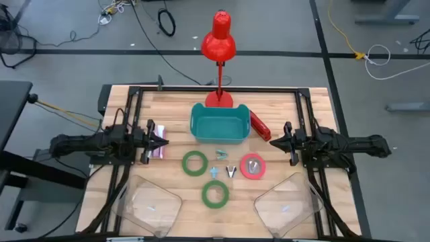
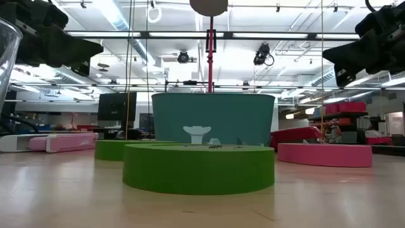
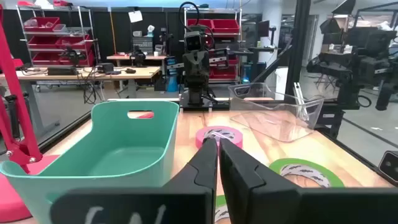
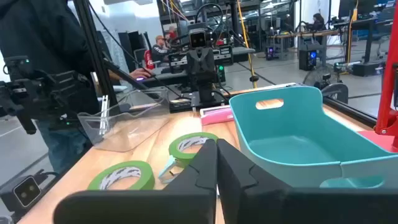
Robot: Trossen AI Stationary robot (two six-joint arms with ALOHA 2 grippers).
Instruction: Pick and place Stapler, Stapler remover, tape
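Tape: two green rolls (image 1: 195, 163) (image 1: 215, 194), one pink roll (image 1: 252, 167), flat on surface (image 1: 168, 101) before teal bin (image 1: 219, 123); none binned. Left pincer (image 1: 164, 140), right pincer (image 1: 273, 142): together, empty, raised at sides. Step: first pick pending. Next: open, descend over item.
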